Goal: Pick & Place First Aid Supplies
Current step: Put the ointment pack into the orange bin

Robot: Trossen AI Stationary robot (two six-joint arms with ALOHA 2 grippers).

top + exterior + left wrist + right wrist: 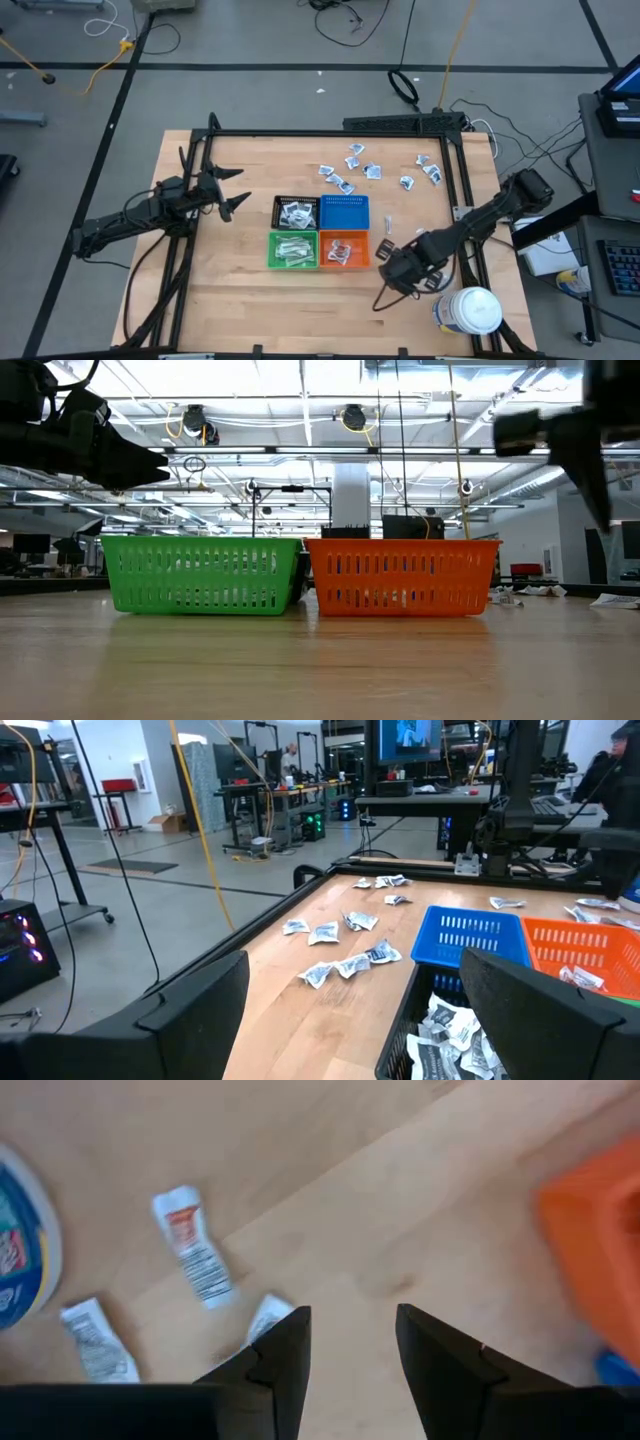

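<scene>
A: Entry one, the largest item?

B: Table (240,300), pale wood, dark frame rails along its left, far and right edges. It carries everything below.

A: Arms next.

B: Left gripper (232,190) hangs over the left half of the table, just left of the bins, fingers spread wide and empty. It appears parked clear of the work. Right gripper (385,262) sits near the right front corner, just right of the orange bin (345,250). Its fingers (285,1355) stand part-way apart with bare wood between them and nothing visibly held, likely lined up for a pick among the packets beside it.

A: Containers?

B: White round jar (470,310) at the right front corner, probably stray to the sorting. Four small bins in a square at the table's middle: black bin (296,212), blue bin (344,212), green bin (293,250), orange. Grouped tight, presumably so each drop is a short reach.

A: And the supplies?

B: First aid packets (350,170), small white wrappers, lie scattered toward the far right part of the table, some close behind the blue bin, awaiting sorting. More lie inside the black, green and orange bins; the blue one looks empty, though the top view is coarse. Three loose packets (190,1245) lie on the wood near the right gripper, beside the jar.
</scene>
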